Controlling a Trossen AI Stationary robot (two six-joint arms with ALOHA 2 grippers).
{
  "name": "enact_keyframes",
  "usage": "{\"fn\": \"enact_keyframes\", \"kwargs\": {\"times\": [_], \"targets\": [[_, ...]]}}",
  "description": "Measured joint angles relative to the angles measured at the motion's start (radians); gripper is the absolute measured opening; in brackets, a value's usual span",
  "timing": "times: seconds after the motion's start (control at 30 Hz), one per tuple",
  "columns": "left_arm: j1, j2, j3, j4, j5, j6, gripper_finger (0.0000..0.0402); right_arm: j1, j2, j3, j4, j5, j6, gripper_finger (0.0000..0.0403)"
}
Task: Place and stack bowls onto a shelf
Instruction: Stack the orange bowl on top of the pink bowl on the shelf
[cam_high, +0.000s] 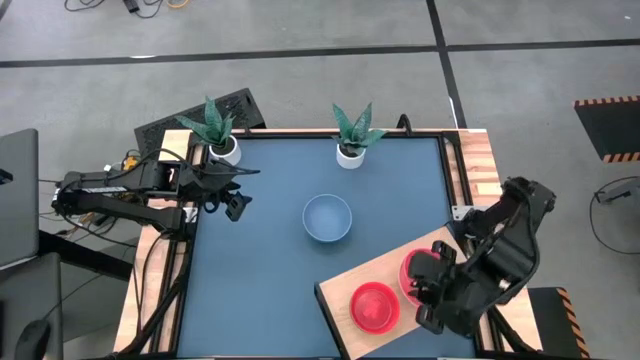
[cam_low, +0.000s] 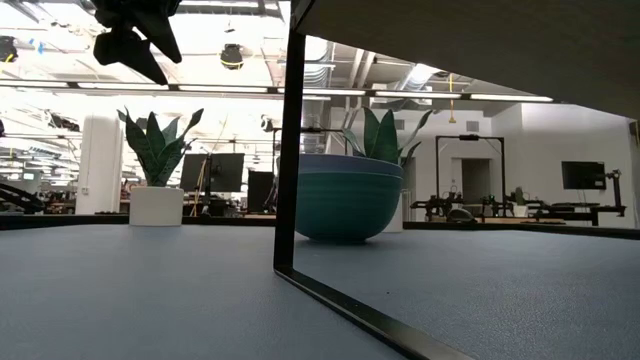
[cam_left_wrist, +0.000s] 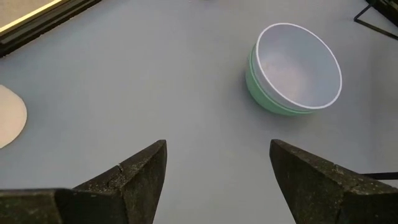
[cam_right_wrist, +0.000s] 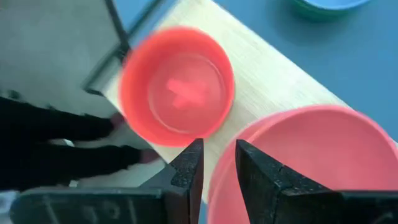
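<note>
As two red bowls (cam_high: 375, 306) sit on shelf (cam_high: 345, 285) | blue bowl (cam_high: 327, 217): one | left hand (cam_high: 236, 205) apart | right hand (cam_right_wrist: 217, 163) pinching red rim

My right arm is folded in at the near right corner of the counter, elbow bent outward and wrist angled down; its tool (cam_right_wrist: 216, 167) is held high, the two dark fingers (cam_right_wrist: 186, 169) drawn close with a narrow gap left between them (whether they pinch anything I cannot tell); my left arm lies stretched along the far left edge, waiting; its tool (cam_left_wrist: 217, 174) is raised off the surface, fingers (cam_left_wrist: 134, 177) spread well apart and holding nothing.
</note>
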Motion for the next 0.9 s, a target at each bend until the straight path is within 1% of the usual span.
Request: {"fn": "enact_keyframes", "kwargs": {"times": [0.17, 0.27, 0.63, 0.7, 0.83, 0.9], "targets": [[0.000, 0.000, 0.000, 0.000, 0.000, 0.000, 0.0269, 0.010, 0.035, 0.000, -0.070, 0.001, 0.054, 0.0118], [0.000, 0.000, 0.000, 0.000, -0.001, 0.000, 0.0269, 0.009, 0.052, 0.000, -0.075, 0.000, 0.061, 0.0118], [0.000, 0.000, 0.000, 0.000, -0.001, 0.000, 0.0269, -0.007, 0.025, 0.009, -0.068, 0.008, 0.073, 0.0118], [0.000, 0.000, 0.000, -0.001, -0.001, 0.002, 0.0269, -0.006, 0.019, 0.021, -0.066, 0.036, 0.076, 0.0118], [0.000, 0.000, 0.000, -0.003, -0.002, 0.008, 0.0269, 0.006, 0.013, 0.029, -0.056, 0.162, 0.083, 0.0118], [0.000, 0.000, 0.000, -0.003, -0.003, 0.008, 0.0269, 0.015, 0.014, 0.020, -0.067, 0.207, 0.117, 0.0118]]}}
